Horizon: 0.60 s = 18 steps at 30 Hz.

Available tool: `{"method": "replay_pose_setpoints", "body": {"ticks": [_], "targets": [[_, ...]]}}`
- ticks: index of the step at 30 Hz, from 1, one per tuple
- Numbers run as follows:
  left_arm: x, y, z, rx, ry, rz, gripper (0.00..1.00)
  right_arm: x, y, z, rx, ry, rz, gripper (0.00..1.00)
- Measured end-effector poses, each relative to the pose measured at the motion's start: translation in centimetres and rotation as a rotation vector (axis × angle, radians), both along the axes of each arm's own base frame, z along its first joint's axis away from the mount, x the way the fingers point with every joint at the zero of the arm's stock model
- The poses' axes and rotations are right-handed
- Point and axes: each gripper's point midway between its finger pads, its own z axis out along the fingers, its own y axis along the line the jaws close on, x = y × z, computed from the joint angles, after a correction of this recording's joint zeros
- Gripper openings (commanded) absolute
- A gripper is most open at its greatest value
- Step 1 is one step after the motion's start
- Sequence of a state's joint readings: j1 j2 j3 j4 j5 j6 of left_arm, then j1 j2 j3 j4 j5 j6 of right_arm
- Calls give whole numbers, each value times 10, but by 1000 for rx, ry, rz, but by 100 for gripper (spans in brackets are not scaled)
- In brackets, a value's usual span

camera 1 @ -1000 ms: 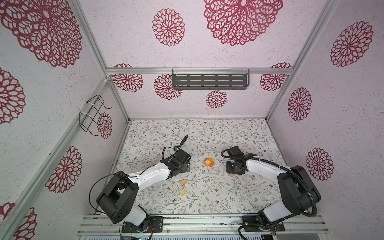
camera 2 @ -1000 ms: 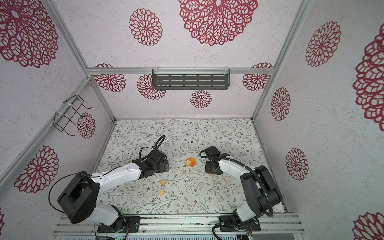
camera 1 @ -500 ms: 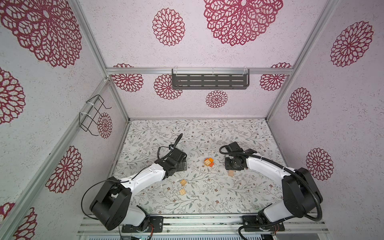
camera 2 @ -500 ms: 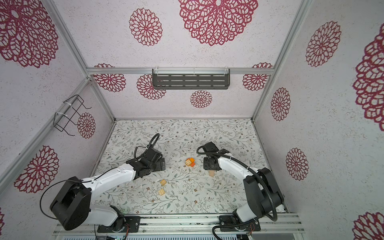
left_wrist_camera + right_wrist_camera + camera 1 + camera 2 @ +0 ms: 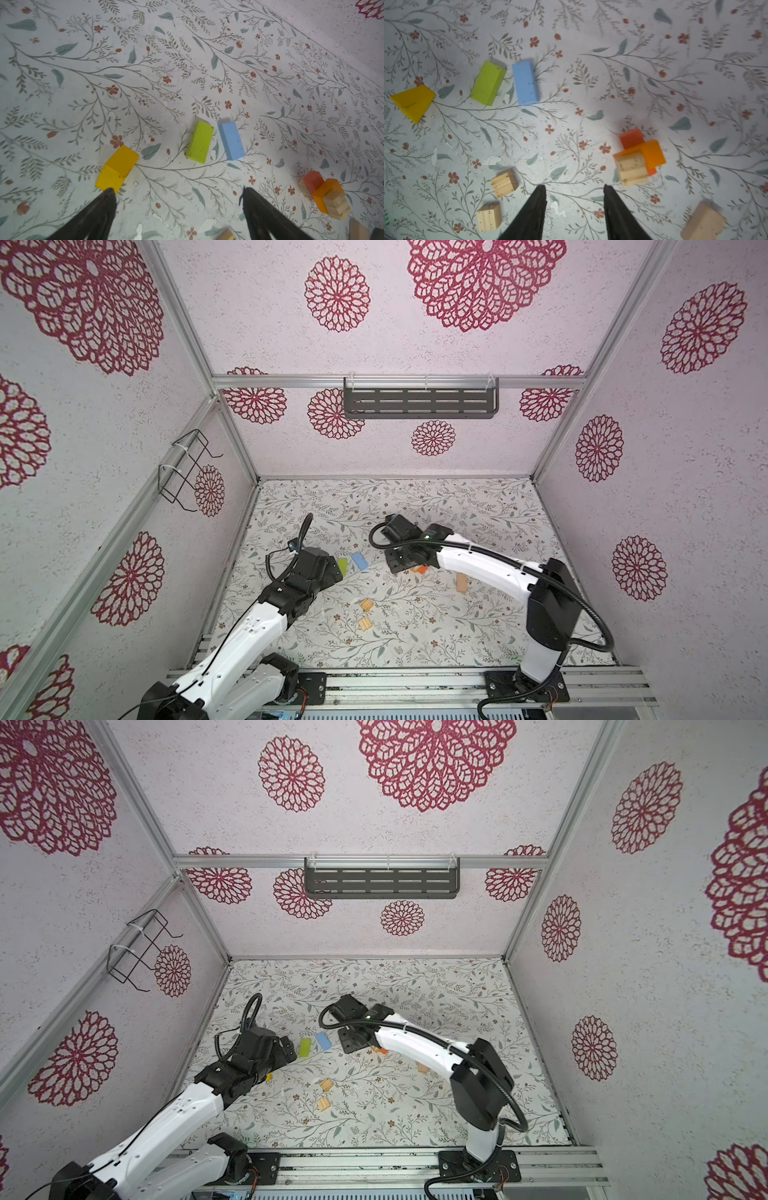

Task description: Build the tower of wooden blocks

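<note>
On the floral mat (image 5: pixel 332 497), the wood block tower (image 5: pixel 639 158) stands just beside the right gripper (image 5: pixel 574 187), jaws parted and empty — the left gripper (image 5: pixel 176 190), spread wide, is nearer the yellow block (image 5: pixel 118 166), its fingertips well above the table.

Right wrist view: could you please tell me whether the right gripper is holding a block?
No, the right gripper stands open, with nothing between its jaws.
</note>
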<state>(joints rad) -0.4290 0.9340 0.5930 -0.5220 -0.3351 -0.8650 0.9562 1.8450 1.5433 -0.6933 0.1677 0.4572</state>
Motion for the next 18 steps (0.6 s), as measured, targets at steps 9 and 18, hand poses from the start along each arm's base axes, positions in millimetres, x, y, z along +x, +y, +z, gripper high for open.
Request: {"method": "replay_pose_setpoints", "body": {"ticks": [9,18], "targets": [[-26,37,-6,-18,-44,149,97,-23,66,-38,-36,51,145,49],[-34,45,-26,-22,3,176,97,-40,79,-60,-61,92,203,54]]}}
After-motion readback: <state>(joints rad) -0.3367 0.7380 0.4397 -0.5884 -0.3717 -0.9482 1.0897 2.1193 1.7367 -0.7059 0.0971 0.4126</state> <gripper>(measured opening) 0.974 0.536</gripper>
